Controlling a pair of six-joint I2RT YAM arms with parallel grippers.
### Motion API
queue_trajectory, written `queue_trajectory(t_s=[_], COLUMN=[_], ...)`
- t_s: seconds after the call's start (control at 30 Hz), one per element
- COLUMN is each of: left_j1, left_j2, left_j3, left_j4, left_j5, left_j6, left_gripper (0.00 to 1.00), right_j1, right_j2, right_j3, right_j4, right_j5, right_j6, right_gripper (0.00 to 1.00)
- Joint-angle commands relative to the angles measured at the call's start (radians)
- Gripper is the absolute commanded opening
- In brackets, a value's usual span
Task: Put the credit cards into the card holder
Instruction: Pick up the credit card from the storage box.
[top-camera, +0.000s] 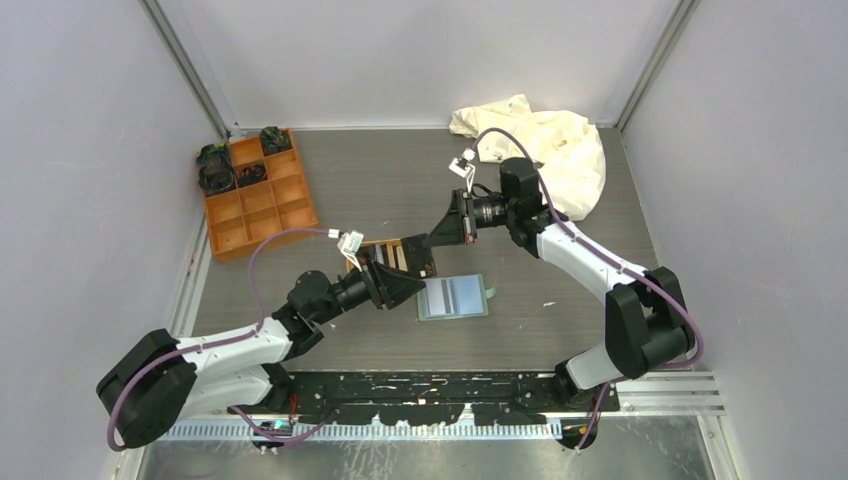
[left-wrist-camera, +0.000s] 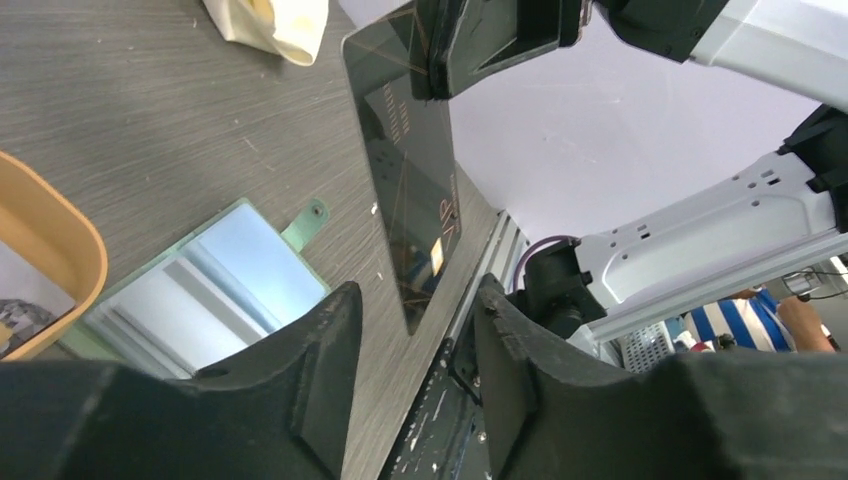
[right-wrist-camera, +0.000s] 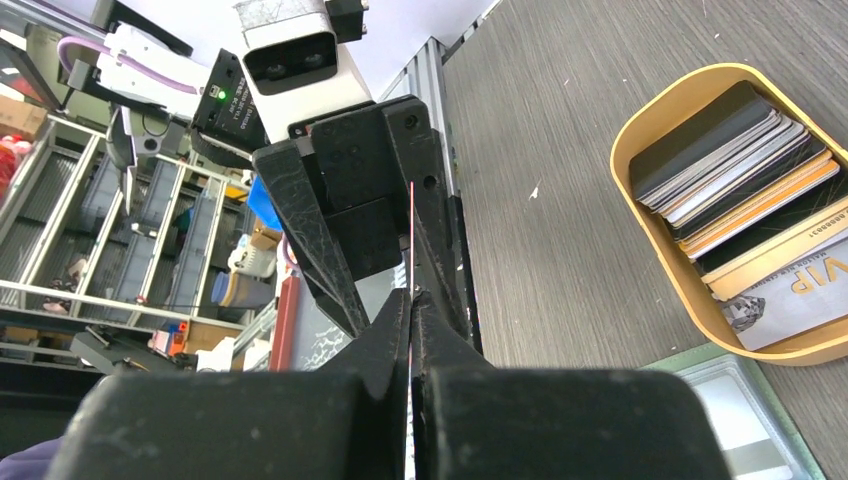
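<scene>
Table (top-camera: 400, 180) carries everything, with both arms reaching in from its near edge to meet over the middle. The right arm (top-camera: 585, 255) comes from the near right, the left arm (top-camera: 240, 345) from the near left. A cream cloth (top-camera: 545, 140) lies crumpled in the far right corner and an orange box (top-camera: 258, 210) sits at the far left, both well apart from the work.

The holder (top-camera: 452, 297) lies opened flat just right of where the arms meet, inside face up, its snap tab pointing right. Beside it on the left is a tan tray (right-wrist-camera: 618, 165) with the other cards (right-wrist-camera: 735, 170) stacked aslant in it.

One black card (left-wrist-camera: 412, 170) is in the air above the table, between tray and holder. The right jaws are clamped together on one short edge, so it sticks out nearly level. The left jaws stand apart, one either side of its free corner; I see no contact yet.

This looks like a handover or regrip. The card should be light, stiff and glossy, so it is likely to slip or pivot in a corner pinch. A hold across the flat faces, a little way in from one short edge, would leave the opposite edge free to lead into a slot. The holder is soft and unanchored and may slide when pushed.
</scene>
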Motion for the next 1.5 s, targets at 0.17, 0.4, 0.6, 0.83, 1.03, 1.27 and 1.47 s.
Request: queue_trajectory(t_s=[0.17,0.4,0.6,0.83,1.03,1.27,1.47], left_j1=[-0.004,-0.004,-0.004,-0.004,-0.006,-0.011,-0.013], left_j2=[0.000,-0.066,-0.195,-0.170,-0.058,-0.006,0.002], left_j3=[0.046,0.069,0.084,0.091,0.115,0.124,0.120], left_j4=[0.108,-0.030,-0.304,-0.301,-0.206,-0.161,-0.159], left_j5=[-0.048,-0.007,0.028,0.105,0.144,0.159,0.175], left_j6=[-0.019,0.103,0.257,0.268,0.231,0.220,0.217], left_gripper=[0.25,0.00,0.00,0.00,0.00,0.00,0.00], right_j1=[0.028,0.037,0.037,0.037,0.036,0.038,0.039], right_j2=[-0.024,-0.030,-0.054,-0.134,-0.142,-0.123,-0.115], right_j3=[0.005,0.102,0.181,0.030,-0.019,-0.043,-0.038], right_j4=[0.011,-0.388,-0.766,-0.554,-0.363,-0.259,-0.238], right_j5=[-0.041,-0.034,0.023,-0.016,0.016,0.029,-0.020], right_j6=[-0.061,-0.418,-0.811,-0.786,-0.584,-0.474,-0.456], right_gripper=[0.01,0.32,0.69,0.79,0.76,0.48,0.29])
